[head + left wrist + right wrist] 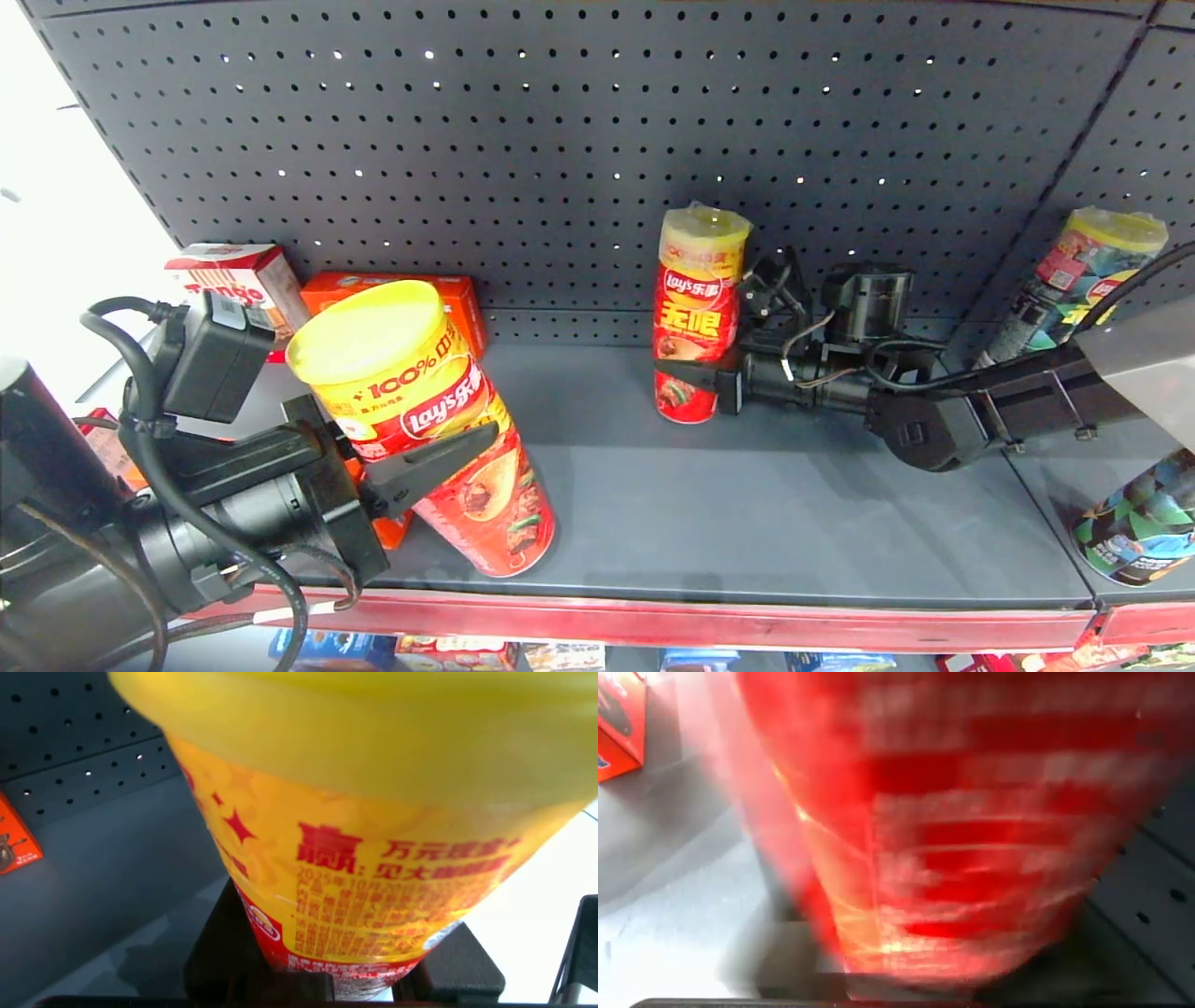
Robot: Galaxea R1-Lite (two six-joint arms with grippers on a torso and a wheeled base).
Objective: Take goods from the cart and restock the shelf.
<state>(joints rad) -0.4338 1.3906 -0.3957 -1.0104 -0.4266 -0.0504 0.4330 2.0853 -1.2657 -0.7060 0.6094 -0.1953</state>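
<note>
— Stocked yet?
— Nearly. Clamped in right end effector [695, 375]: red can [698, 299], upright on mid shelf [747, 504]. Clamped in left end effector [420, 443]: yellow-lidded can [401, 364], tilted at front edge. Left to do: settle, release both.
</note>
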